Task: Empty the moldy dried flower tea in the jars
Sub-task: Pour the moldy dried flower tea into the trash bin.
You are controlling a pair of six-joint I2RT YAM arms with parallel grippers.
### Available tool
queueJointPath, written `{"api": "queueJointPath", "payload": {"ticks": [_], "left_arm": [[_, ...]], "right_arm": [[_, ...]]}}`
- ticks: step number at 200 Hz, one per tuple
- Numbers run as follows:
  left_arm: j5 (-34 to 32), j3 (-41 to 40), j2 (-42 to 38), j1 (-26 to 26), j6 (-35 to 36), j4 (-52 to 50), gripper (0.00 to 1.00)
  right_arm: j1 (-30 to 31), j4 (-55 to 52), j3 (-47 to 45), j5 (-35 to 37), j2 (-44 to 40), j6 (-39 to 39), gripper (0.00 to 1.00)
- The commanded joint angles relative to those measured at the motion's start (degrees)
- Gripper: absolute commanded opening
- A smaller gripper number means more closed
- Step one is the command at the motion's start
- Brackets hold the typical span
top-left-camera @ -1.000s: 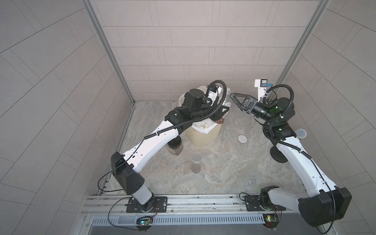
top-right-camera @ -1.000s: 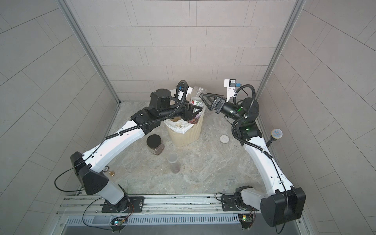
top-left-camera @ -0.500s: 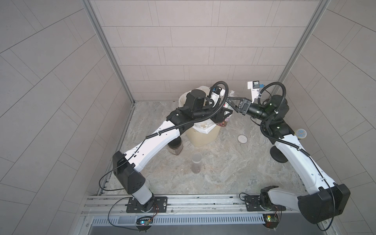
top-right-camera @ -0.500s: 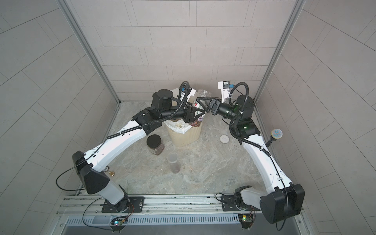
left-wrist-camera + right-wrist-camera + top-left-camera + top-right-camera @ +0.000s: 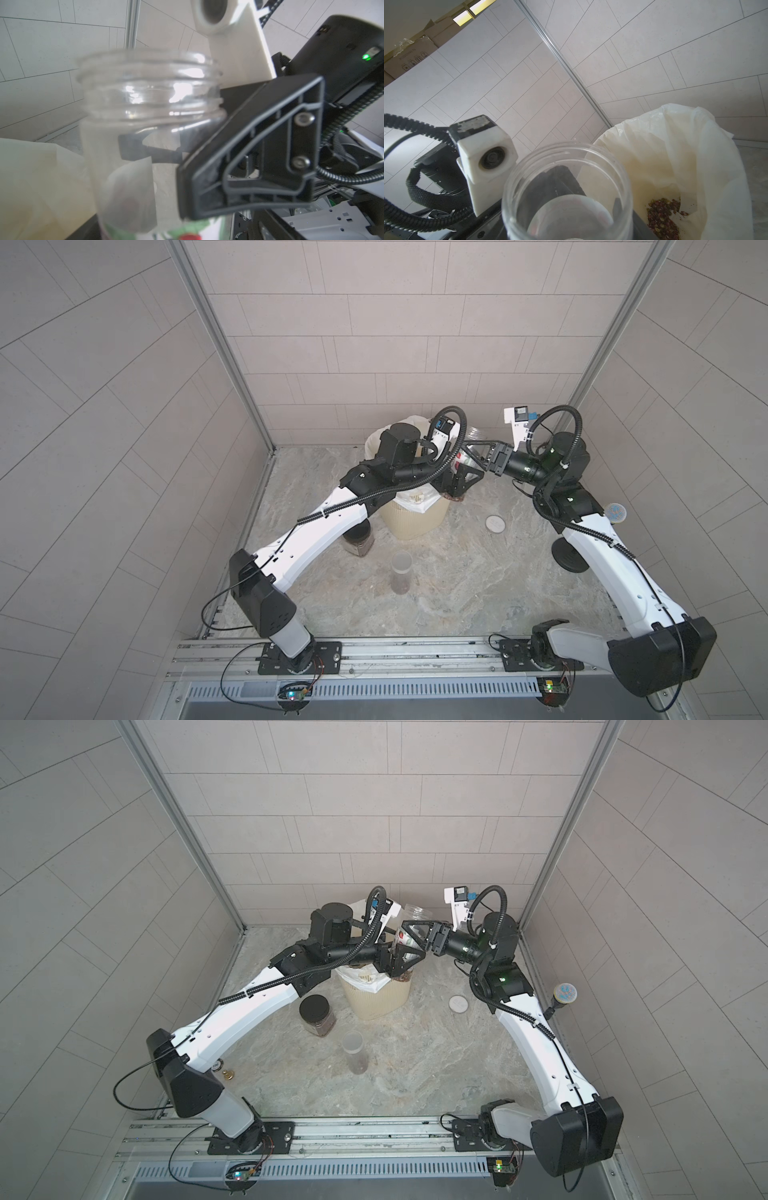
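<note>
The labelled jar hangs lidless over the bin, its mouth open, some dried flower tea still at its bottom. My right gripper is shut on its body; one of its fingers presses the clear wall. My left gripper stands open just below and beside the jar. Moldy dried flower tea lies in the bin's liner. The squat black-lidded jar and the tall slim cylinder stand on the floor with dark tea inside.
The cream ribbed bin with white liner stands at the back middle. A white lid lies on the floor to its right. A black disc sits by the right arm. Tiled walls close in three sides.
My right gripper reached left to the jar and closed on it. My left gripper, which was holding the jar, has opened.
</note>
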Motion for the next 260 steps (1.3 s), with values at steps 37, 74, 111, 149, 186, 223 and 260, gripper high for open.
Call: {"api": "queueJointPath", "payload": {"ticks": [37,74,111,149,186,223,260], "left_arm": [[3.79,-2.25,-5.73,6.05,-6.96,8.75,0.97],[3.55,0.00,-4.57,10.55,-10.68,8.26,0.88],[7.60,3.20,-1.92,11.98,-11.81,7.20,0.86],[12.78,4.65,0.07,11.98,-11.78,5.91,0.84],[18.30,4.82,3.18,11.46,-14.90,8.03,0.79],[20.94,6.64,5.55,9.72,-15.37,8.37,0.76],[22.03,7.16,6.78,8.18,-14.59,7.50,0.73]], "right_arm": [[-2.92,-11.92,5.90,-0.05,-1.68,-9.81,0.41],[-4.31,-38.82,16.34,3.79,-0.80,-31.65,0.40],[-0.57,-58.73,22.87,24.65,-1.63,-55.32,0.40],[2.93,-59.99,22.55,37.10,-3.11,-64.50,0.40],[5.93,-56.76,21.04,40.69,-4.07,-70.30,0.39],[8.65,-52.18,18.98,38.44,-5.17,-73.26,0.39],[10.93,-51.67,18.98,38.36,-4.53,-75.56,0.39]]}}
